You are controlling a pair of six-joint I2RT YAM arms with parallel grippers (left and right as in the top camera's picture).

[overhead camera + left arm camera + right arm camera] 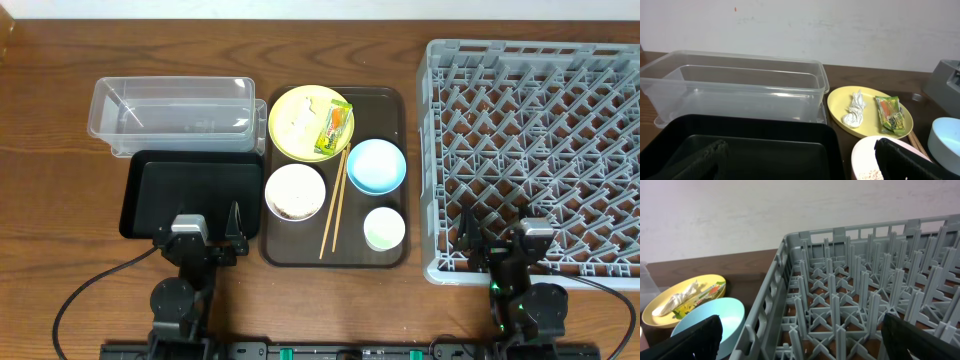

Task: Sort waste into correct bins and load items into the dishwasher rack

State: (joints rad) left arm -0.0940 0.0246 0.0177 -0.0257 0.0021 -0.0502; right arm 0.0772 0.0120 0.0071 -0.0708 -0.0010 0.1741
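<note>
On the brown serving tray [392, 105] sit the yellow plate [295, 120] with the snack wrapper [335, 128] [890, 115] and a white clump [855, 107]. The blue bowl [376, 165], the white bowl [295, 191] holding rice grains [870, 175], the white cup [384, 228] and the chopsticks [335, 205] lie there too. The clear tub [170, 112] and black tray [190, 195] lie to the left, and the grey rack [540, 150] stands to the right. My left gripper [208, 228] [802, 160] hangs open over the black tray's near edge. Open as well, my right gripper [505, 240] [800, 340] hangs over the rack's near-left part.
The clear tub overlaps the black tray's far edge. The rack's upright pegs [865, 295] fill the space ahead of my right gripper. The blue bowl [710, 315] sits just left of the rack wall. Bare wooden table [60, 200] lies at the far left.
</note>
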